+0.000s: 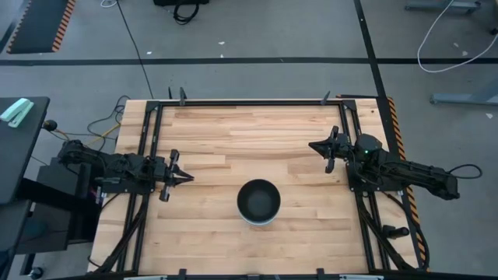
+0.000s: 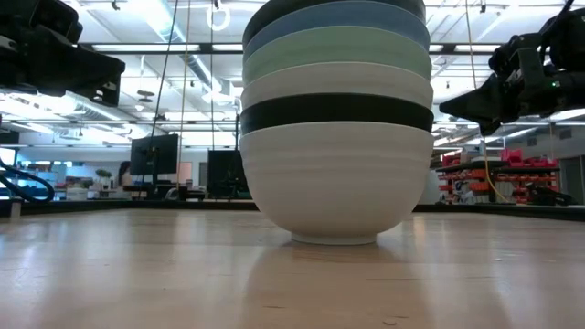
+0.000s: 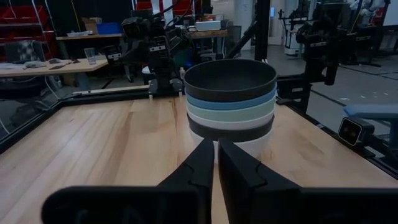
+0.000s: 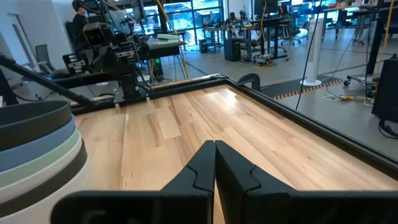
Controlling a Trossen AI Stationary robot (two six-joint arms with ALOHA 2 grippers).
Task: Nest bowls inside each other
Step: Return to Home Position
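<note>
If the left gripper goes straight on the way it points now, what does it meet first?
Probably the stack of nested bowls: the left gripper, shut, points at it with only bare table between. Its height is unclear, so it may strike near the rim.

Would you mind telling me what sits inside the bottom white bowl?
Nested there: black bowl, white bowl, mint green bowl, blue bowl, then top black bowl. Below the top one only rims show; the rest is covered.
</note>
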